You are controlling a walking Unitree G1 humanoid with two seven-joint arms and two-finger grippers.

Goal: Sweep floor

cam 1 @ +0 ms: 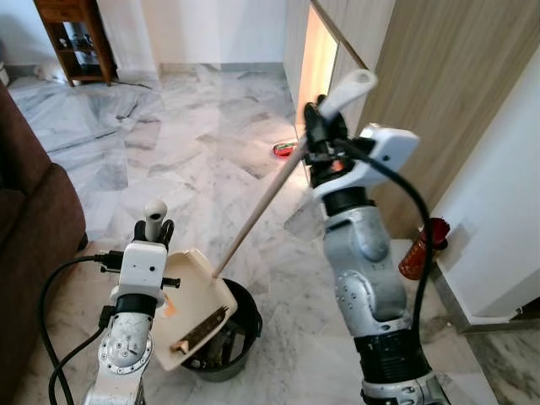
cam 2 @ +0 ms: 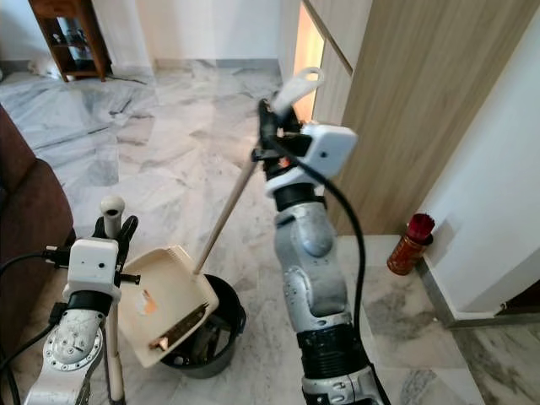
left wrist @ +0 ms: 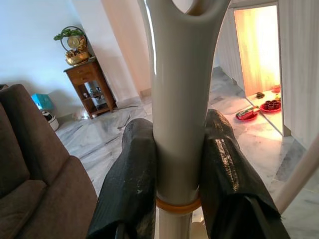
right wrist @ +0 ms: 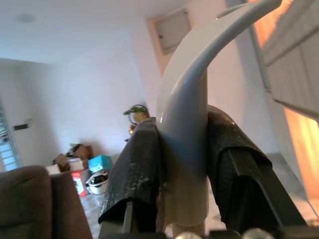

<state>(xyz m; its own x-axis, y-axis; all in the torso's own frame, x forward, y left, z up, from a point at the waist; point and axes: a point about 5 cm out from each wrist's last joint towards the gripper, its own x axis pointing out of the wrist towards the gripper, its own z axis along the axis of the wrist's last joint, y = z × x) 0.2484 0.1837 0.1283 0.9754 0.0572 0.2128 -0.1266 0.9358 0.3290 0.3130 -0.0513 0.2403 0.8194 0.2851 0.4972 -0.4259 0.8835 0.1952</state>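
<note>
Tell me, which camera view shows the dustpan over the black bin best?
The right eye view: the cream dustpan is seen whole, tilted above the black bin, debris at its lip. The left eye view shows the same, partly behind the left hand. The left wrist view shows the broom's grey handle.

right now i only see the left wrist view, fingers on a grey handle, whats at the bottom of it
Observer: The broom's head, out of view; the cream dustpan is on the other stick, tilted over a black bin.
Operator: anything in the pan
Observer: A dark strip lies along its lower edge; I can't tell if it's dirt.
Operator: wheres the right gripper
Observer: The right gripper is raised and shut on the top of the dustpan's handle, which slants down to the pan.
</note>
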